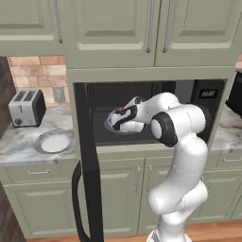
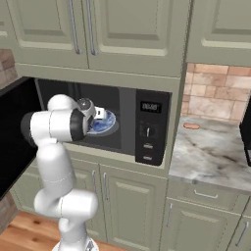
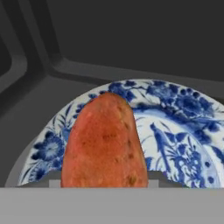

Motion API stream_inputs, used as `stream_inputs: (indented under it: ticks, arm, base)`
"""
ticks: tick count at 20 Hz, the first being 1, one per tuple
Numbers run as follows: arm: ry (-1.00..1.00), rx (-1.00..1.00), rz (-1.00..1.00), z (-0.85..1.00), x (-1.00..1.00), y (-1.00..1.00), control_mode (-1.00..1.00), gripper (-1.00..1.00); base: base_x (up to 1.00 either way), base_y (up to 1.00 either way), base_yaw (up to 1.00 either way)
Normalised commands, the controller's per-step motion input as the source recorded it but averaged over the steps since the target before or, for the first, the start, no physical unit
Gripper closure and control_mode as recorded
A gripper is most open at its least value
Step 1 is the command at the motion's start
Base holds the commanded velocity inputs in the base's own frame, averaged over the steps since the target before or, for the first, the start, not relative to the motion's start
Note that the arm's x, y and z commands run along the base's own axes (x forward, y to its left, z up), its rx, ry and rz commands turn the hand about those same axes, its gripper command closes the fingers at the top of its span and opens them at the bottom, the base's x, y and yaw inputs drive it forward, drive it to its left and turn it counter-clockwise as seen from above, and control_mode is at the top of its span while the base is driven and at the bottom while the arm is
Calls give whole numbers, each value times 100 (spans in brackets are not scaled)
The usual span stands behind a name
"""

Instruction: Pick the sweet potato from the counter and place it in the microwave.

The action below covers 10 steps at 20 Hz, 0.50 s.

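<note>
- The end effector (image 1: pixel 113 119) is closed tight on the sweet potato (image 3: pixel 104 142); its fingertips are hidden at the bottom of the hand view.
- The sweet potato is inside the microwave (image 2: pixel 147 128), over a blue and white plate (image 3: pixel 183 144).
- The microwave door (image 1: pixel 87 160) hangs open.
- A white plate (image 1: pixel 55 141) and a toaster (image 1: pixel 27 108) sit on the tabletop (image 1: pixel 19 142).
</note>
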Motion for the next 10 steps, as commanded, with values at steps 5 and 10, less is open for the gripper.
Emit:
stream_inputs:
  ticks: [5, 10]
  arm:
    - [1, 0, -1, -16, 36, -5, -100, 100]
    - [3, 0, -1, -22, 4, -10, -100, -100]
  base:
    - [0, 0, 0]
    - [0, 0, 0]
